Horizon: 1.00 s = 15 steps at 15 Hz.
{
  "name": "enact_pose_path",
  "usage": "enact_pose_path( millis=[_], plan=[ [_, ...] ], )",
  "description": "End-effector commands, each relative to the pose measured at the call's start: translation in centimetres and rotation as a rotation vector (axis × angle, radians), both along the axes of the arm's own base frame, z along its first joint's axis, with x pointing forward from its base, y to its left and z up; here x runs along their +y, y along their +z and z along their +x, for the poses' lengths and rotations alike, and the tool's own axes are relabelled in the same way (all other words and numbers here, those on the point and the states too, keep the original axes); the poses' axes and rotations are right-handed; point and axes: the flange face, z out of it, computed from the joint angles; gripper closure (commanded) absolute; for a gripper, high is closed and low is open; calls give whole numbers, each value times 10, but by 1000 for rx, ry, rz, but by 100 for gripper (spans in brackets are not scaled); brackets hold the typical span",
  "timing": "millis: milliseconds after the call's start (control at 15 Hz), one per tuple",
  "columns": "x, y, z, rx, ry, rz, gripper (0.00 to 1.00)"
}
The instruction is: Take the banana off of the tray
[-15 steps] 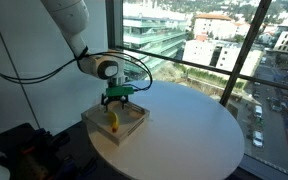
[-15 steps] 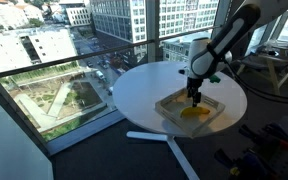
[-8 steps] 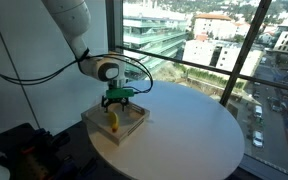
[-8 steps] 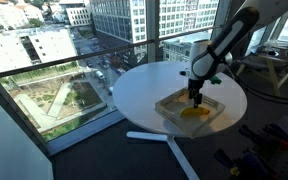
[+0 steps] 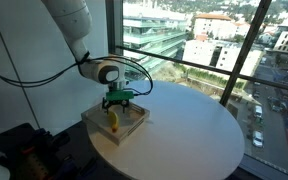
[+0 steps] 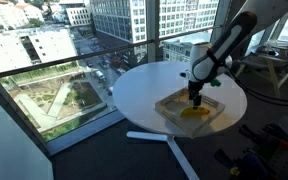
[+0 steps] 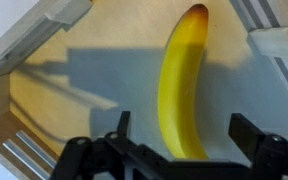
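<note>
Tool: the tool (image 7: 184, 126) is open. Its two dark fingers (image 7: 122, 124) stand well apart at the bottom of the wrist view, one on each side of the banana (image 7: 182, 85).
Tool position: in both exterior views the tool (image 5: 115, 100) (image 6: 195, 97) points straight down over the tray (image 5: 134, 130). It seems to be low, just above the fruit, but these views are too small to be sure.
Banana: it lies flat on the pale base of the tray. In the wrist view its length runs from the top of the picture down between the fingers, with the darker tip at the top.
Contact: a strip of tray base shows between the banana and each finger, so the fingers are not closed on it.
Banana from outside: a small yellow shape inside the tray (image 5: 113, 121) (image 6: 194, 113), directly under the tool.
Tray: square, with light wooden raised edges (image 6: 172, 111). It stands on the surface close to the rim, on the side where the arm comes in.
Surface: round and white (image 5: 189, 130) (image 6: 144, 90), much wider than the tray.
Arm: the arm (image 5: 69, 20) reaches down from above, with dark cables hanging beside it.
Background: a large window (image 5: 214, 40) — city buildings show behind the glass.
</note>
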Motion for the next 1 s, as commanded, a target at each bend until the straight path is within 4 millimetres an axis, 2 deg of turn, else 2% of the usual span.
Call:
enact_pose_path(
  millis=[0,933],
  plan=[
    [-2,-5,7,-32,-22,-29,0],
    [-3,-24,7,-21,-56,-55,0]
  ],
)
